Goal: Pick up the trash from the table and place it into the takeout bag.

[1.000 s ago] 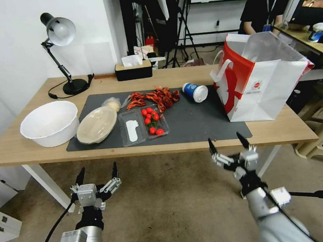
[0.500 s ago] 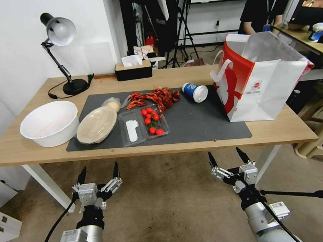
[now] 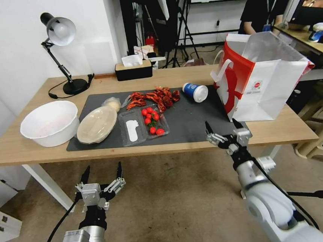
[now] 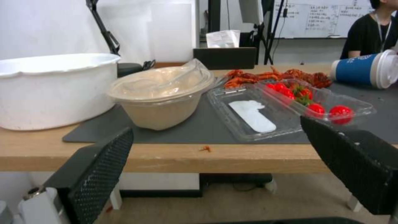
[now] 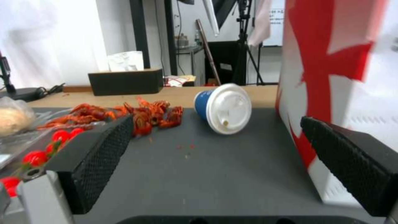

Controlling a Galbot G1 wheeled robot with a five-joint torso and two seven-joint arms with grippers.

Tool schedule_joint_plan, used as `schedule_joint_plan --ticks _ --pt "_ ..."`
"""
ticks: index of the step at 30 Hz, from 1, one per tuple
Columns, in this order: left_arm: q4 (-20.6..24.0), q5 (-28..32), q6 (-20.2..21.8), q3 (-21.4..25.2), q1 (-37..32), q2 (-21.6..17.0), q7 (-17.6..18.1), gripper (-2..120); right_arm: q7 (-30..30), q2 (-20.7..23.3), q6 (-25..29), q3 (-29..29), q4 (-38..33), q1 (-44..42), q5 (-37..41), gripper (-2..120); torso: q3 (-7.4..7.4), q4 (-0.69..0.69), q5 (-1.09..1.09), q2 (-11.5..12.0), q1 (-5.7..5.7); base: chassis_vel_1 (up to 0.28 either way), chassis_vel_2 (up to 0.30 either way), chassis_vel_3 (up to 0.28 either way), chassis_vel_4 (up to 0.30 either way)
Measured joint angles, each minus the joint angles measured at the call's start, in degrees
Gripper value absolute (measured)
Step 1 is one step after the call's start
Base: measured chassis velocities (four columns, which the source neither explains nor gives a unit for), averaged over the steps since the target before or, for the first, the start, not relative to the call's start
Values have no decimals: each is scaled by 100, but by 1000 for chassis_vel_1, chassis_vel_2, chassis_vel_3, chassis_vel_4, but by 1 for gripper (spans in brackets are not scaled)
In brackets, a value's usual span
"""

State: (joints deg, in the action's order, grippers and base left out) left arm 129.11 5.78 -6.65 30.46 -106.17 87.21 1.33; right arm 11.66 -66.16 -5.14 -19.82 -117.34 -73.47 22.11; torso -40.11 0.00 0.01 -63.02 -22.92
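The trash lies on the dark mat (image 3: pixel 196 127) of the table (image 3: pixel 24 151). A blue paper cup with a white lid (image 3: pixel 196 92) rests on its side, lid toward me (image 5: pixel 224 107). At the left is a beige lidded container (image 3: pixel 96 124), with a small wrapped wad (image 3: pixel 112 102) behind it. The tall white and red takeout bag (image 3: pixel 267 85) stands open at the right end. My right gripper (image 3: pixel 222 125) is open over the mat's front edge, in front of the cup and close beside the bag (image 5: pixel 344 77). My left gripper (image 3: pixel 102 167) is open short of the table's front edge, facing the container (image 4: pixel 159 99).
A clear clamshell of cherry tomatoes (image 3: pixel 143 124) and a heap of red crayfish shells (image 3: pixel 153 96) lie mid-mat. A big white bowl (image 3: pixel 49 123) sits at the left end. A desk lamp (image 3: pixel 60 35) and a black tissue box (image 3: pixel 133 70) stand at the back edge.
My right gripper has moved forward to the mat's front edge. The left gripper has shifted slightly. The things on the table have not moved.
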Motion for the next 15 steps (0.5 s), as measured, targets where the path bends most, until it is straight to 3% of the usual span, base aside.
schedule_joint_plan --ticks 15 --pt "33 -17 6 50 16 51 16 100 -220 422 -1108 680 1076 2190 703 100 0 -1 -1 0 0 0 0 0 0"
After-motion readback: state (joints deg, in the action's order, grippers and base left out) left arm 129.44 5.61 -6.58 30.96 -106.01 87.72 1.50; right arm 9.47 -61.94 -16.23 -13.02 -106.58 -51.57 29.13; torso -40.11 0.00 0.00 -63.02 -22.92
